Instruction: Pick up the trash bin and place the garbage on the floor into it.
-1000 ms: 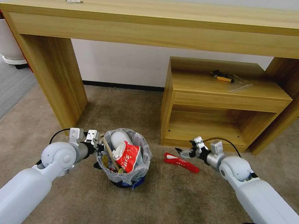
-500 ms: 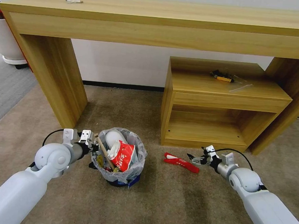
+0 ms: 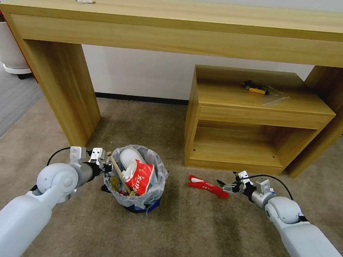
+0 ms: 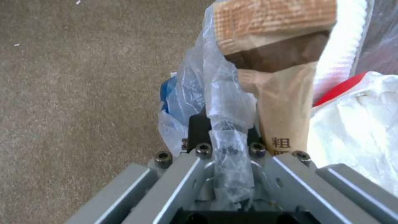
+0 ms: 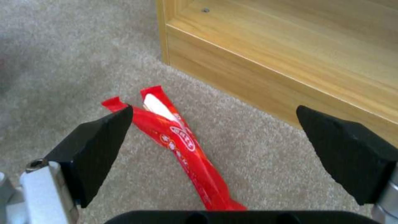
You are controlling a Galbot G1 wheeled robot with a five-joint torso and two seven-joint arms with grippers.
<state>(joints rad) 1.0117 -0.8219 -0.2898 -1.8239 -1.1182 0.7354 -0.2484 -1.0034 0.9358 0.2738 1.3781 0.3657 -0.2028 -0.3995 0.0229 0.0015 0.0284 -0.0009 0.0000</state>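
The left end effector is clamped on the rim of the trash bin, hiding its fingertips. The red wrapper lies on the floor just left of the right end effector, whose jaws stand apart.

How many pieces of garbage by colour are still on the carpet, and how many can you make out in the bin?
Red wrapper on the floor: 1
In the trash bin:
Red-and-white bag: 1
White slipper: 1
Brown paper packet: 1
Total: 4
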